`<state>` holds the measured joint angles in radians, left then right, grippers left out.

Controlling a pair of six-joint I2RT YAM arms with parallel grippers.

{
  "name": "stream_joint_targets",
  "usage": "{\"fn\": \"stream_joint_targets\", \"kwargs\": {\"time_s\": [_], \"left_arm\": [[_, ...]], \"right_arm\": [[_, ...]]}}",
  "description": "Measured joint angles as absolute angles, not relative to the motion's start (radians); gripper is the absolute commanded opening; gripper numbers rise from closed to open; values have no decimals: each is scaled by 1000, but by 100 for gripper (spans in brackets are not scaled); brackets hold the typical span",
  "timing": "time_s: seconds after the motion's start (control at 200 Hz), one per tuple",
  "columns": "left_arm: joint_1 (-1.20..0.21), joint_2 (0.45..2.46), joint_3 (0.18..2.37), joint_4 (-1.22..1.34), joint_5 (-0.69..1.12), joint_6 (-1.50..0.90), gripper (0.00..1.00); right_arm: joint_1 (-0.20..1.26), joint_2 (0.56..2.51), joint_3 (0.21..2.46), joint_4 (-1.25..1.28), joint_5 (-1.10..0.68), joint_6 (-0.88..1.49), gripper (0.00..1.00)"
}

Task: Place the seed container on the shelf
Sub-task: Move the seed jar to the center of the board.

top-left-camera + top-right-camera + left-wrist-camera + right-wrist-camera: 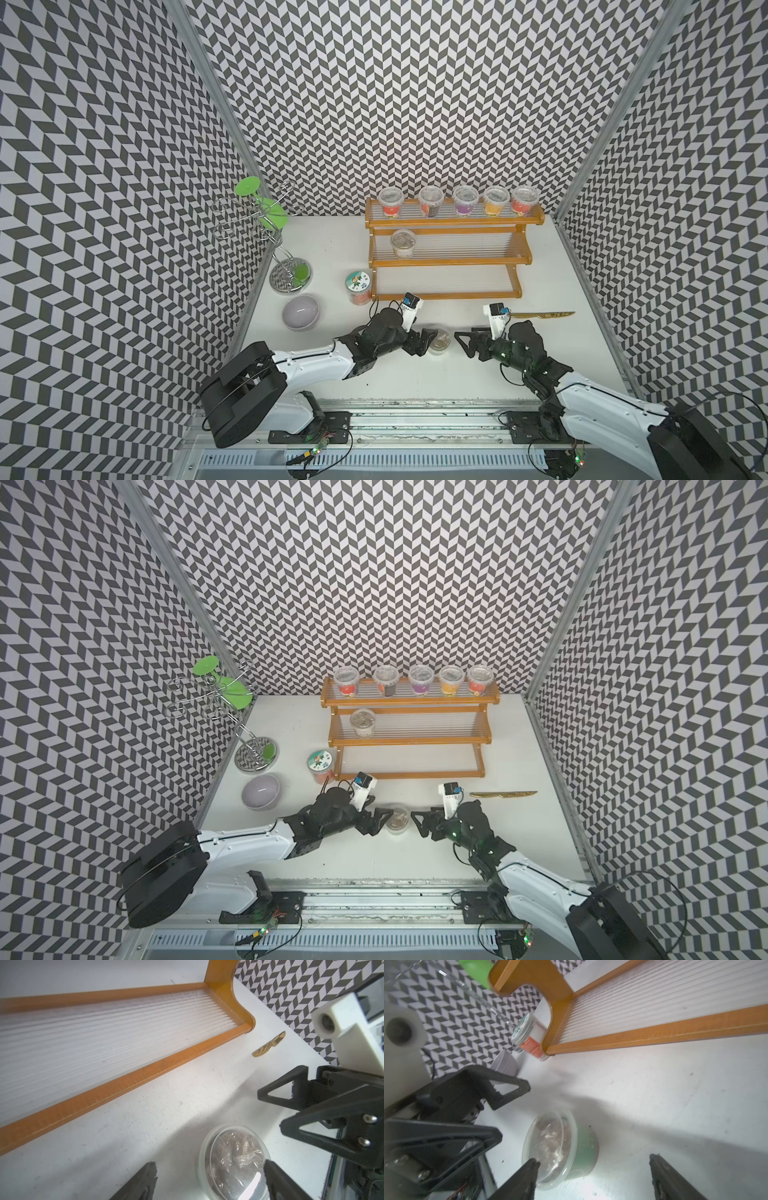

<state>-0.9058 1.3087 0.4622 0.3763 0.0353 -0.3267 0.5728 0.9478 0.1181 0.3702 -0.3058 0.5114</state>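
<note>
Grasping is the step in hand, we judge: the seed container (439, 341) stands on the tabletop (395, 374), lid up as far as we can tell. It is on the near side of the shelf (449, 296) and apart from it, with nothing gripping it.

The left tool (426, 343) is at its left side with the jaws spread. In the left wrist view the container lies partly between them, up against one finger and off centre. The right tool (462, 344) faces it from the right, just beside it, and its jaws also stand wide with nothing in them.

Farther off, the shelf's lowest tier is bare, the middle tier carries one jar (402, 243), and the top tier is lined with jars.

Next, we think one tool must centre on the container and close around its wall while the other backs clear. Then comes a lift and a carry to the far side, over the front rail, onto a free tier.
</note>
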Motion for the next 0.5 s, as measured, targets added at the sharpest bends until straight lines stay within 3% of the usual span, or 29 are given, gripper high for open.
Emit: {"fn": "stream_joint_targets", "kwargs": {"time_s": [0.17, 0.355, 0.501], "left_arm": [[-910, 1177, 344, 469, -19, -315, 92], [-910, 1146, 245, 595, -24, -240, 98], [-910, 1159, 181, 686, 5, -172, 100]], "right_arm": [[624, 1009, 182, 364, -347, 401, 83], [796, 1016, 136, 505, -202, 206, 86], [819, 1033, 46, 651, -118, 43, 89]]}}
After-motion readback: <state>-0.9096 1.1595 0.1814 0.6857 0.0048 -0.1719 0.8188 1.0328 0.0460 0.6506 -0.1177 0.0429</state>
